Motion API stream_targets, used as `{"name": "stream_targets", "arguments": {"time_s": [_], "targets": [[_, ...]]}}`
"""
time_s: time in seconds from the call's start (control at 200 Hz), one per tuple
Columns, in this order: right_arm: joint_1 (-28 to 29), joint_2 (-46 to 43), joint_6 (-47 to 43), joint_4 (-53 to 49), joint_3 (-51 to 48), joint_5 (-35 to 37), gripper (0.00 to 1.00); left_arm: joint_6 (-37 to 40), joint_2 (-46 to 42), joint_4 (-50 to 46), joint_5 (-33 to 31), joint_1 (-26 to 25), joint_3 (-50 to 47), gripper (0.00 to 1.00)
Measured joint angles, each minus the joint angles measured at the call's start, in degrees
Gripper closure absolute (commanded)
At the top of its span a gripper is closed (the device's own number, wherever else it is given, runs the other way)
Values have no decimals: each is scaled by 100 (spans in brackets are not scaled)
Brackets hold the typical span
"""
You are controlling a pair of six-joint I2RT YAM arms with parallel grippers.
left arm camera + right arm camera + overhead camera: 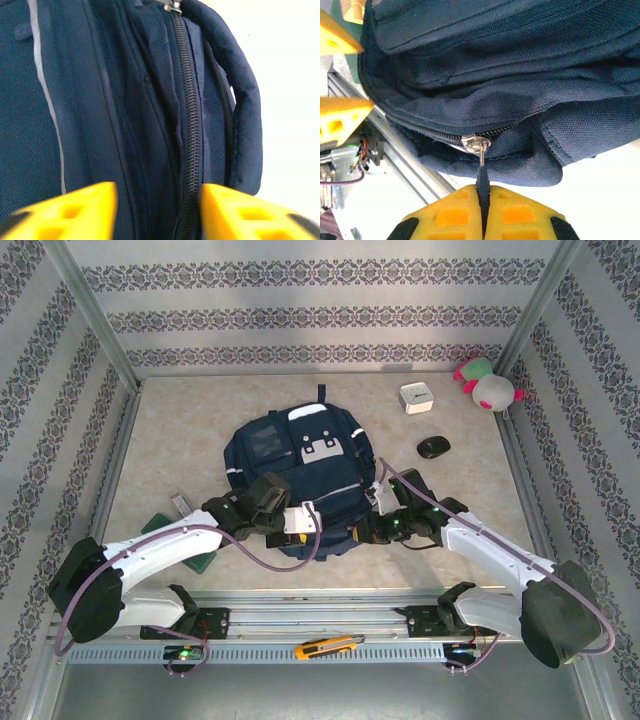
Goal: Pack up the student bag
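Student bag (305, 465): navy fabric backpack with grey reflective stripes, lying flat at the middle of the worktop (180, 440), one end toward the near edge. It looks soft and floppy and is likely to sag or fold when lifted. It is better taken by a seam, the padded rim or a zip tab than by a flat panel. Left gripper (157, 210): yellow fingers apart, astride the bag's zipper track (192, 125), nothing visibly pinched. Right gripper (482, 195): fingers together, clamped on the zipper pull (477, 144) at the bag's edge. Plush toy (487, 385): pink, white and green, at the far right corner. White box (415, 398): near the far edge, right of the bag. Black mouse (433, 447): just nearer than the box. Utility knife (327, 647): orange, on the rail along the near edge. The zipper pull is small and metal, and judged stiff enough to drag the slider.
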Motion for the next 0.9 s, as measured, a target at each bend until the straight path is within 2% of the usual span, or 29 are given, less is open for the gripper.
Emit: {"name": "stream_targets", "arguments": {"time_s": [0.185, 0.29, 0.33, 0.445, 0.495, 0.595, 0.729, 0.899], "targets": [[0, 24, 24, 57, 0, 42, 100, -835, 511, 839, -48, -597, 170, 32], [0, 22, 24, 76, 0, 44, 100, -1169, 1154, 1287, -140, -739, 415, 35], [0, 20, 24, 83, 0, 46, 100, -1268, 1373, 1427, -186, -743, 494, 45], [-35, -26, 50, 81, 0, 87, 100, -1373, 1773, 1679, -308, -743, 599, 90], [-133, -66, 68, 94, -11, 87, 100, -1368, 1768, 1696, -319, -741, 597, 100], [-485, -192, 61, 133, -52, -22, 100, -1191, 1506, 1759, -214, -715, 476, 100], [-1086, -321, 68, 450, -61, -660, 100, -807, 616, 1731, 188, -476, 13, 100], [-1733, -61, 111, 734, -57, -424, 100, -481, -671, 1338, 623, -70, -551, 100]]}}
